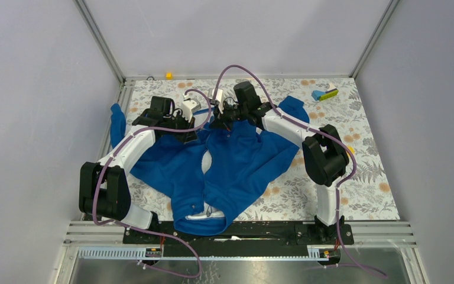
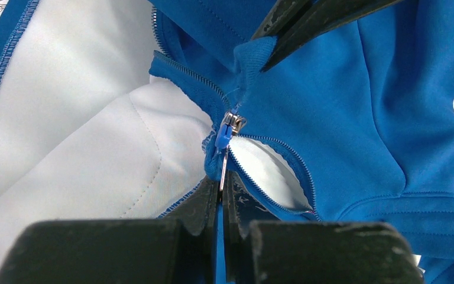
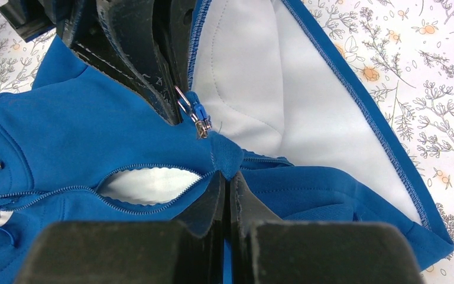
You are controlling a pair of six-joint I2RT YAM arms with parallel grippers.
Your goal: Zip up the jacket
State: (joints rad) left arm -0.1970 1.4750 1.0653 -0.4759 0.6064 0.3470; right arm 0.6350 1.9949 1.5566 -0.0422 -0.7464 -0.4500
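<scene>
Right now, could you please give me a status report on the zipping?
Left gripper shut on zipper pull. Right gripper shut on jacket hem beside it. Front mostly unzipped. Coloured blocks far right, off the jacket.

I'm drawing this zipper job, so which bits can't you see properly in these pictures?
Left wrist view: the left gripper hides the end of the pull tab.
Top view: the left gripper and right gripper hide the zipper slider.
Top view: the blue-and-yellow thing is too small to name.
Right wrist view: the jacket runs off the left edge.
</scene>
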